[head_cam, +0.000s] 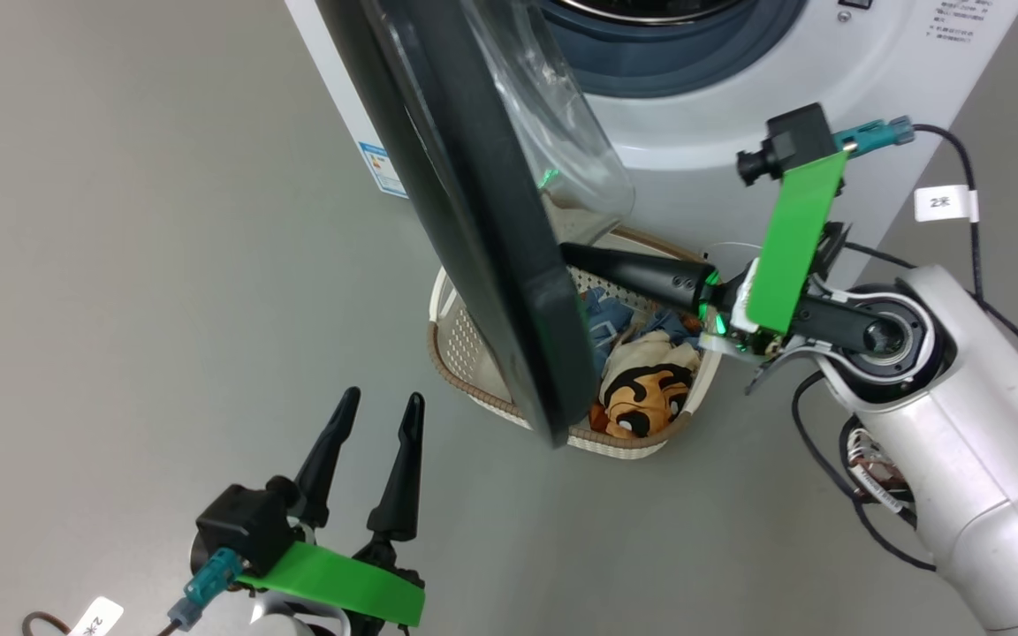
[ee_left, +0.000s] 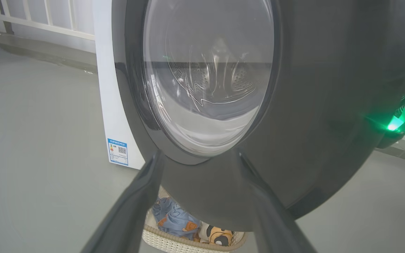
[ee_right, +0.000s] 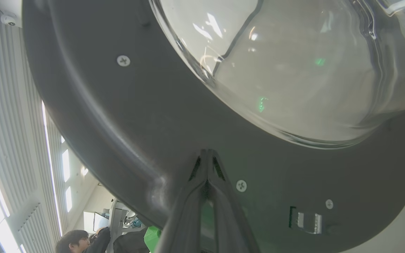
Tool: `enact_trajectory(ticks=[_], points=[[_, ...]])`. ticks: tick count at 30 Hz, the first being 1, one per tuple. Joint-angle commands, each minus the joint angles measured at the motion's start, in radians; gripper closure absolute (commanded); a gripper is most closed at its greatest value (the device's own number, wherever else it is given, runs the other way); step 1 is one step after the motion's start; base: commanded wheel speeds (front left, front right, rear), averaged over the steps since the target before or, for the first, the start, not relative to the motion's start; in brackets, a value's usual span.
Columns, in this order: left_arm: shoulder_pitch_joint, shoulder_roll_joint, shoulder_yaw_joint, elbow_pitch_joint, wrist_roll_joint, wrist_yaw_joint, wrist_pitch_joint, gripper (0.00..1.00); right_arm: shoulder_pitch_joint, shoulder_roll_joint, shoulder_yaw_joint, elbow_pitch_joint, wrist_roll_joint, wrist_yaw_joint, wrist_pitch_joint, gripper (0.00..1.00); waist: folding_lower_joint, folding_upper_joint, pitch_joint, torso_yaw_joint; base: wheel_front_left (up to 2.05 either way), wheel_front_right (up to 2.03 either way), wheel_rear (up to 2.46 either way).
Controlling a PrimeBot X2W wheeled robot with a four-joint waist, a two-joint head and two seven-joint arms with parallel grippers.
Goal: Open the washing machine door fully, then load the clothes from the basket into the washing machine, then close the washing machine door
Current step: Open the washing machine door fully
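- The door is round, glossy and black, with a clear domed window at its centre. It stands partly open and is seen almost edge-on from the head.
- The washer is a white box with a grey rubber gasket around its mouth. A blue label is stuck low on its front.
- The fingers of the right tool are pressed together with nothing between them. Their tips are set against the door's matt inner face, just below the glass dome and near a screw.
- The fingers of the left tool are spread apart and empty. It is held to the near left, on the door's outer side and apart from it.
- The basket is cream perforated plastic with a brown woven-look rim. It stands on the grey floor before the washer, partly under the door's lower edge.
- The clothes lie in the basket as soft crumpled pieces, one light blue with orange-brown prints, one cream with a black-and-orange cartoon. They lie just below the right tool and to the right of the left tool.
- A person is seen past the door's edge in the right wrist view.
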Motion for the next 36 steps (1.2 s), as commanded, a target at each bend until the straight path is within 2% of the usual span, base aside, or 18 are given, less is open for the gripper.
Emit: enact_trajectory(ticks=[1, 14, 17, 19, 20, 21, 23, 30, 36], points=[[0.0, 0.018, 0.035, -0.026, 0.01, -0.006, -0.006, 0.0, 0.02, 0.034, 0.018, -0.038, -0.006, 0.006, 0.014, 1.0, 0.0, 0.0, -0.007, 0.007, 0.0, 0.0, 0.0], [0.017, 0.018, 0.053, -0.02, 0.019, -0.006, -0.006, 0.0, 0.069, 0.058, 0.004, -0.038, -0.025, 0.006, -0.017, 1.0, 0.0, 0.0, -0.047, -0.009, 0.0, 0.0, 0.0], [0.018, 0.018, 0.058, -0.017, 0.023, -0.006, -0.006, 0.0, 0.079, 0.049, -0.009, -0.041, -0.032, 0.006, -0.036, 0.8, 0.0, 0.0, -0.058, -0.025, 0.0, 0.0, 0.0], [0.02, 0.018, 0.063, -0.013, 0.027, -0.006, -0.006, 0.0, 0.088, 0.04, -0.016, -0.046, -0.04, 0.006, -0.052, 0.55, 0.0, 0.0, -0.067, -0.039, 0.0, 0.0, 0.0], [0.021, 0.018, 0.067, -0.01, 0.029, -0.006, -0.006, 0.0, 0.093, 0.036, -0.019, -0.049, -0.044, 0.006, -0.061, 0.52, 0.0, 0.0, -0.072, -0.047, 0.0, 0.0, 0.0], [0.022, 0.018, 0.071, -0.007, 0.03, -0.006, -0.006, 0.0, 0.099, 0.032, -0.023, -0.05, -0.047, 0.006, -0.07, 0.37, 0.0, 0.0, -0.076, -0.055, 0.0, 0.0, 0.0], [0.023, 0.018, 0.075, -0.003, 0.032, -0.006, -0.006, 0.0, 0.115, 0.025, -0.03, -0.052, -0.05, 0.006, -0.09, 0.0, 0.0, 0.0, -0.086, -0.07, 0.0, 0.0, 0.0], [0.033, 0.018, 0.096, 0.008, 0.047, -0.007, -0.006, 0.0, 0.169, 0.0, -0.052, -0.067, -0.054, 0.006, -0.148, 0.0, 0.0, 0.0, -0.113, -0.114, 0.0, 0.0, 0.0], [0.052, 0.024, 0.133, 0.015, 0.064, -0.007, -0.006, 0.0, 0.238, -0.022, -0.07, -0.081, -0.068, 0.006, -0.239, 0.0, 0.0, 0.0, -0.146, -0.158, 0.0, 0.0, 0.0]])
